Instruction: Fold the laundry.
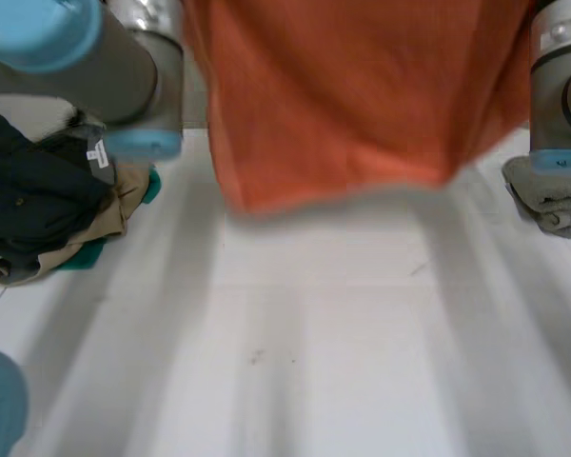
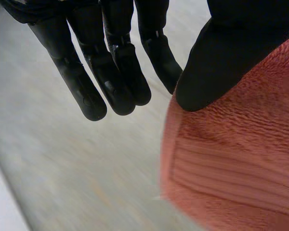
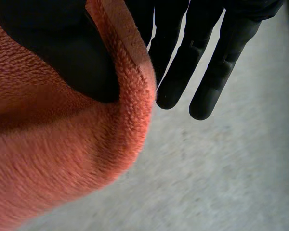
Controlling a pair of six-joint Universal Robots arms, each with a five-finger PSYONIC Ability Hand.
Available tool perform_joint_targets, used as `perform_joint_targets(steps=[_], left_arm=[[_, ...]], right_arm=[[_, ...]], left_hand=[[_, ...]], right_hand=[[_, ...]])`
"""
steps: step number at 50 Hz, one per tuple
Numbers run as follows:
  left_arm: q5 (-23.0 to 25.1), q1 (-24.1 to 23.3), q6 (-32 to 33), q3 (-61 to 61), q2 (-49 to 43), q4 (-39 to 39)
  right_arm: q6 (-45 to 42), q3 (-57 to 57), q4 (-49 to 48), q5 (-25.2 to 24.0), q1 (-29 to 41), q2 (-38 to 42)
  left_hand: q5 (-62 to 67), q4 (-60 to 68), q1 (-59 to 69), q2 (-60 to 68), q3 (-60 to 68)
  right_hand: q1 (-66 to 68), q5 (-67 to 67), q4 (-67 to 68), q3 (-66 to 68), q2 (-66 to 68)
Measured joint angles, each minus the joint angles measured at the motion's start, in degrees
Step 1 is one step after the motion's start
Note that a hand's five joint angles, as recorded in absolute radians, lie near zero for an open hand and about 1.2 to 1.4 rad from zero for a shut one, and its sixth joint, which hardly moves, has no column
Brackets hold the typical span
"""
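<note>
1. White table surface lies bare in the middle. A pile of dark and tan clothes is seen by the left arm, and a folded grey towel by the right arm.
2. An orange towel is held up between the arms, its lower edge apparently clear of the table.
3. One upper end is clamped under the thumb of the left hand, the other fingers being straight and off the cloth. The other end's edge is pinched likewise by the right hand.
4. Such thin thumb grasps could slip, so the towel would be dropped in a heap. If lowered unevenly, it could be creased.
5. The towel's upper edge is cut off in the head view, and what each thumb presses against is hidden.
</note>
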Motion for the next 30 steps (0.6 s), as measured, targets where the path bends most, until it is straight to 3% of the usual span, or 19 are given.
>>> perform_joint_targets(steps=[5, 13, 22, 30], left_arm=[[0.5, 0.4, -0.2, -6.8, 4.8, 3.4], [0.5, 1.0, -1.9, -30.4, 12.1, 3.0], [0.6, 1.1, -5.5, -53.6, 12.8, 3.0], [0.7, 1.0, -6.5, -64.9, 12.7, 3.4]], right_arm=[[1.4, 2.5, 1.3, -0.3, 1.0, -1.5], [2.9, 9.5, 13.7, -0.7, 1.5, -2.1], [9.2, 20.8, 21.3, -6.6, 0.6, 0.7], [18.9, 25.2, 28.1, -9.3, -1.8, 2.6]], left_hand=[[0.0, 0.0, 0.0, 0.0, 0.0], [0.0, 0.0, 0.0, 0.0, 0.0], [0.0, 0.0, 0.0, 0.0, 0.0], [0.0, 0.0, 0.0, 0.0, 0.0]], right_hand=[[0.0, 0.0, 0.0, 0.0, 0.0], [0.0, 0.0, 0.0, 0.0, 0.0], [0.0, 0.0, 0.0, 0.0, 0.0], [-0.2, -0.5, -1.0, -0.9, -0.9]])
